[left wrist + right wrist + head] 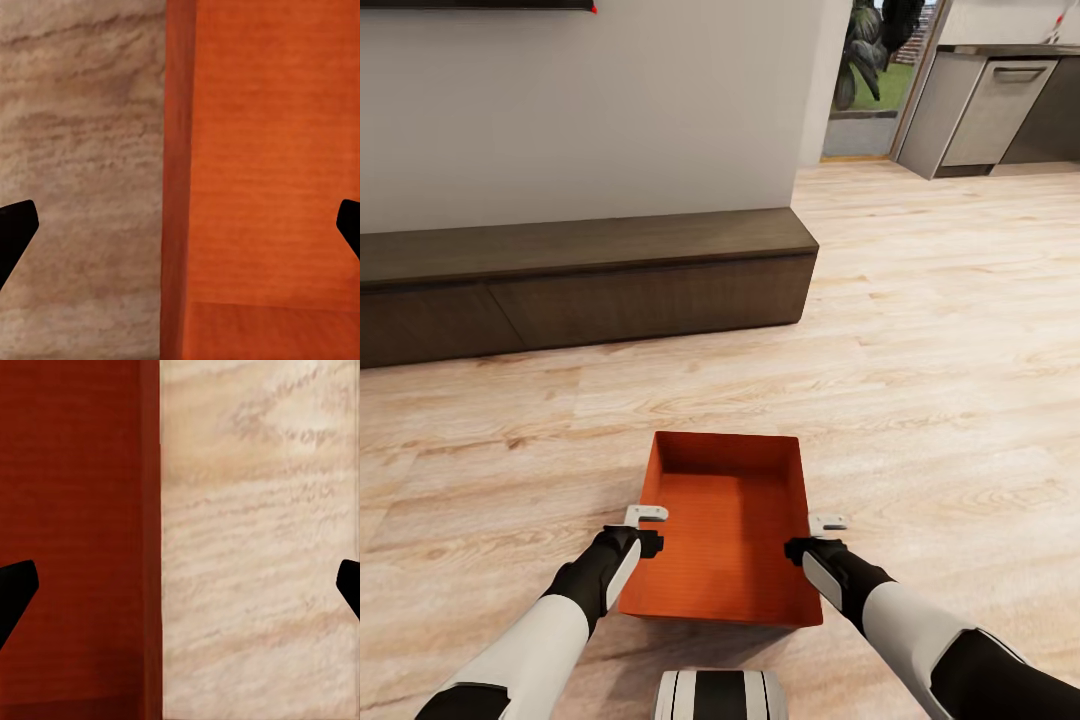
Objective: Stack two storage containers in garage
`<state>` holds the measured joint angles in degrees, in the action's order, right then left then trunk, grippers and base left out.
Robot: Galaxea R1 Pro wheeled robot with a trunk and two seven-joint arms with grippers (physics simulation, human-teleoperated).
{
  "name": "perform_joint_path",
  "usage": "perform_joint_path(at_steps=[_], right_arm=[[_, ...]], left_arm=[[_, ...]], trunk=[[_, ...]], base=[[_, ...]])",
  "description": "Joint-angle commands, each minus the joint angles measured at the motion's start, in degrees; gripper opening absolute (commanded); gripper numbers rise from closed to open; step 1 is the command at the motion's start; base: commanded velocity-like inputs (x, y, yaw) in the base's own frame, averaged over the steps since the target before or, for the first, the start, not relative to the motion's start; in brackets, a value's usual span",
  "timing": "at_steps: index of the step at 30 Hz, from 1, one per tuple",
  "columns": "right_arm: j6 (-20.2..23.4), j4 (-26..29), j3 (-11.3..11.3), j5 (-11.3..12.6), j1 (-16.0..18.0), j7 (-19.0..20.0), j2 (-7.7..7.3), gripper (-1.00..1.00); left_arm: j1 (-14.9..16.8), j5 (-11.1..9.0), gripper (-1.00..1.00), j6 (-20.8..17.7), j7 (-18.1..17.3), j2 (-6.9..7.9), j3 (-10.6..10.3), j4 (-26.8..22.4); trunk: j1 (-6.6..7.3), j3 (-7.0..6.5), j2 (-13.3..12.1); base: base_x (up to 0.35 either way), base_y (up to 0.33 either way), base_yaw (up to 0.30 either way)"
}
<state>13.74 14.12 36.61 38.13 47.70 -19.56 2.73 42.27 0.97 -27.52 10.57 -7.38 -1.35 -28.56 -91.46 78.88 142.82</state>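
Underfoot, light wood-plank flooring (920,330) fills most of the head view, running back to a cream wall and a long dark wood bench (580,270) that carries nothing. An open doorway with a plant and grey kitchen cabinets shows at the far right.

One orange-red container (725,525) sits on the planks directly ahead of the robot, well short of the bench, its long axis pointing away from the trunk. It is lidless and nothing lies inside it.

Both arms flank it evenly, so neither is nearer. The left gripper (647,515) hangs over the left long wall about midway along, and the right gripper (827,523) over the right long wall opposite. Each wrist view looks straight down a wall edge: the container's left wall (178,180) and its right wall (150,540) run between the dark fingertips (16,229), which stand wide apart and clasp nothing. Whether any finger touches the rim is hard to judge. Lowering and closing on both walls looks like the coming move.
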Motion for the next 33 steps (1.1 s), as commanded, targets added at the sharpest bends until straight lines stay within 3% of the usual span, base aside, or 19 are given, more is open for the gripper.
perform_joint_path(at_steps=[1, 14, 15, 17, 18, 33], right_arm=[[0.32, 0.12, 0.48, 0.37, 0.03, -0.39, -0.06, 1.0], [0.25, 0.12, 0.48, 0.37, 0.03, -0.39, -0.05, 1.0], [0.25, 0.12, 0.5, 0.37, 0.03, -0.39, 0.03, 1.0], [0.28, 0.12, 0.5, 0.37, 0.03, -0.39, 0.15, 1.0], [0.29, 0.12, 0.5, 0.37, 0.03, -0.39, 0.17, -1.0], [0.24, 0.12, 0.48, 0.37, 0.03, -0.39, -0.08, -1.0]], left_arm=[[0.01, 0.09, 1.0, -0.34, 0.21, 0.0, -0.13, -0.09], [0.01, -0.03, 1.0, -0.34, 0.32, -0.09, 0.08, -0.06], [0.01, -0.05, -1.0, -0.34, 0.32, -0.06, 0.12, -0.04], [0.01, -0.12, -1.0, -0.41, 0.39, -0.05, 0.17, 0.17], [0.01, -0.13, -1.0, -0.48, 0.43, -0.06, 0.18, 0.33], [0.01, 0.26, -1.0, -2.1, 0.33, -0.08, -0.06, 1.42]], trunk=[[0.01, 0.04, 0.02], [0.01, 0.04, 0.02], [0.01, 0.04, 0.02], [0.01, 0.04, 0.02], [0.01, 0.04, 0.02], [0.01, 0.04, 0.02]], base=[[0.0, 0.0, 0.0], [0.0, 0.0, 0.0], [0.0, 0.0, 0.0], [0.0, 0.0, 0.0], [0.0, 0.0, 0.0], [0.0, 0.0, 0.0]])
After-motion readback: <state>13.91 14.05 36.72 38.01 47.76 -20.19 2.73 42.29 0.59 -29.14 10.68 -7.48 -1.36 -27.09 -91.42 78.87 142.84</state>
